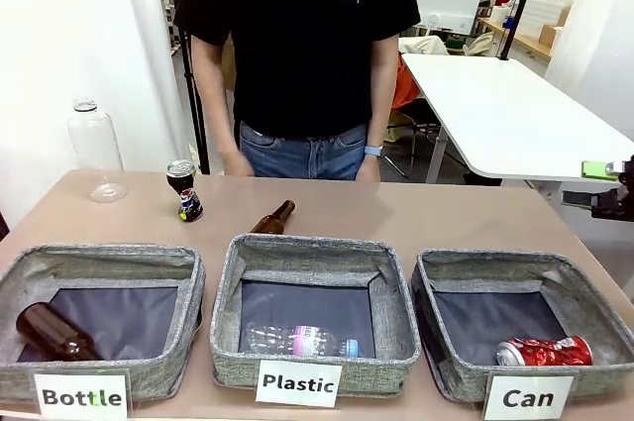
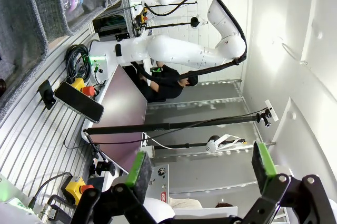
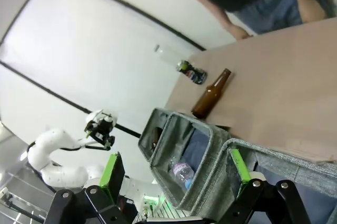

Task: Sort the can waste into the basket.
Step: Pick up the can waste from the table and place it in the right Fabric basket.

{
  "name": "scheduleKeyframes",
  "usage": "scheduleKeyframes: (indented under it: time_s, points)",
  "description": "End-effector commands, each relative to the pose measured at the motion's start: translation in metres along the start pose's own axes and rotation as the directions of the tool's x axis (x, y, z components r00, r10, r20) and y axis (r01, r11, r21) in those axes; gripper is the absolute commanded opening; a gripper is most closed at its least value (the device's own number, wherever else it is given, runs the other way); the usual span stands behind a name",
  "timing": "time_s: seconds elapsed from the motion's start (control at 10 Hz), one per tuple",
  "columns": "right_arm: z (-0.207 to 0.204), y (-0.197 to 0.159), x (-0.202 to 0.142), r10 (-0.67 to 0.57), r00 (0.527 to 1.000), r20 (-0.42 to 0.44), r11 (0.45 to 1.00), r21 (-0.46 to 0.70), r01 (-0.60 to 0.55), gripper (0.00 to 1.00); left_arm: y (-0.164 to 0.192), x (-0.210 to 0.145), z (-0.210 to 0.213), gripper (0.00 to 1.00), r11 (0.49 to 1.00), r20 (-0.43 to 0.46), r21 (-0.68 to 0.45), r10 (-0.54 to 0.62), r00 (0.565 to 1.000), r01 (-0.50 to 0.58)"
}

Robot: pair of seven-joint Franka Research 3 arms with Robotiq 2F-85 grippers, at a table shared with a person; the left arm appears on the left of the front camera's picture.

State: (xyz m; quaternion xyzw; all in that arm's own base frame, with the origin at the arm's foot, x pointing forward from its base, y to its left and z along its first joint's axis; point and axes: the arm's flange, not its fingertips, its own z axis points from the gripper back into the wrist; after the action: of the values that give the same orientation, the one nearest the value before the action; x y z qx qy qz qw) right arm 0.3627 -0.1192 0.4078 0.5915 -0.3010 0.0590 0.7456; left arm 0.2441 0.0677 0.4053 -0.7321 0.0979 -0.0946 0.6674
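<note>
1. By my reading, 1 of the 2 cans is sorted. The red can (image 1: 545, 351) lies on its side at the front of the Can basket (image 1: 594, 292).
2. The dark can (image 1: 185, 191) is left to do. It sits on the bare table at the far left, near the person's edge and well apart from the Can basket.
3. The right gripper (image 3: 176, 174) has its jaws spread wide with nothing between them. It hangs off the table's right side, looking across the baskets. The left gripper (image 2: 202, 168) is also spread and empty, and it points out at the room rather than at the tabletop.
4. A brown bottle (image 1: 273, 218) lies on the table just behind the Plastic basket (image 1: 317, 251), between the dark can and the Can basket. A carry across would likely need to clear it.
5. A clear empty bottle (image 1: 96, 149) stands near the dark can, so a reach there looks crowded.
6. The Bottle basket (image 1: 99, 255) holds 1 brown bottle (image 1: 54, 332). The Plastic basket holds 1 clear plastic bottle (image 1: 302, 340).
7. The person's hand (image 1: 238, 163) hangs at the far edge, near the dark can.
</note>
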Motion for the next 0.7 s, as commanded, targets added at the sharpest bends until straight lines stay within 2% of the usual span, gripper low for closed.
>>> scheduleKeyframes:
  time_s: [0.0, 0.2, 0.3, 0.4, 0.6]
  points:
    - [0.001, 0.000, 0.002, 0.014, 1.000, -0.009, 1.000, 0.008, -0.014, 1.00, -0.002, 0.001, 0.001, 1.00, 1.000, 0.007, -0.011, -0.006, 1.000, 0.006]
    - [0.001, 0.000, 0.002, 0.014, 1.000, -0.009, 1.000, 0.008, -0.014, 1.00, 0.000, 0.000, 0.000, 1.00, 1.000, 0.000, 0.000, 0.000, 1.000, 0.000]
    - [0.001, 0.000, 0.002, 0.014, 1.000, -0.009, 1.000, 0.008, -0.014, 1.00, -0.007, 0.029, -0.013, 1.00, 0.995, -0.058, 0.102, -0.003, 0.998, 0.009]
    - [0.001, 0.000, 0.002, 0.014, 1.000, -0.009, 1.000, 0.008, -0.014, 1.00, -0.009, 0.059, -0.018, 1.00, 0.985, -0.070, 0.170, 0.007, 0.998, 0.005]
    - [0.001, 0.000, 0.002, 0.014, 1.000, -0.009, 1.000, 0.008, -0.014, 1.00, -0.011, 0.115, -0.012, 1.00, 0.953, 0.007, 0.301, 0.025, 1.000, -0.026]
